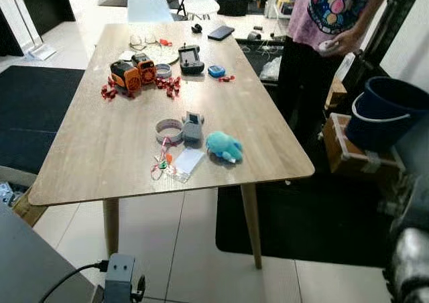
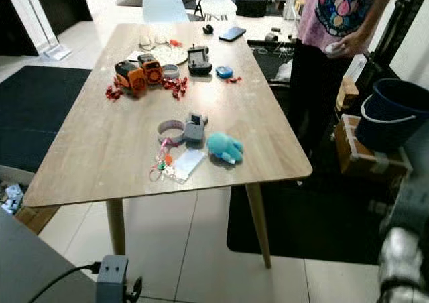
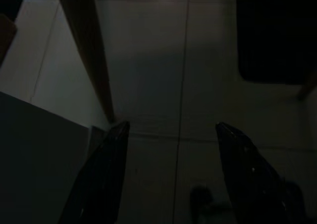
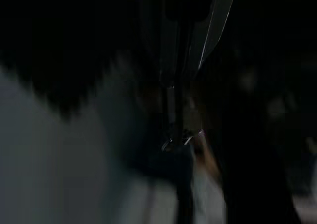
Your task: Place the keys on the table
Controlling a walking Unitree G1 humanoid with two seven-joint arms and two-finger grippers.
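Observation:
A bunch of keys (image 1: 163,162) with red and green tags and a clear card lies on the wooden table (image 1: 100,149), near its front edge. Just behind it are a grey tape ring (image 1: 169,129), a small grey device (image 1: 193,127) and a teal plush toy (image 1: 223,146). In its wrist view my left gripper (image 3: 172,126) hangs open over the tiled floor beside a table leg (image 3: 94,60), with nothing between its fingers. My right arm (image 1: 409,263) hangs low at the right. Its wrist view is dark and blurred.
Further back on the table are an orange toy robot (image 1: 133,72), red pieces, a black controller (image 1: 191,58) and a phone (image 1: 220,32). A person (image 1: 328,15) stands at the table's far right. A blue bucket (image 1: 385,112) sits on a wooden crate (image 1: 355,152) at the right.

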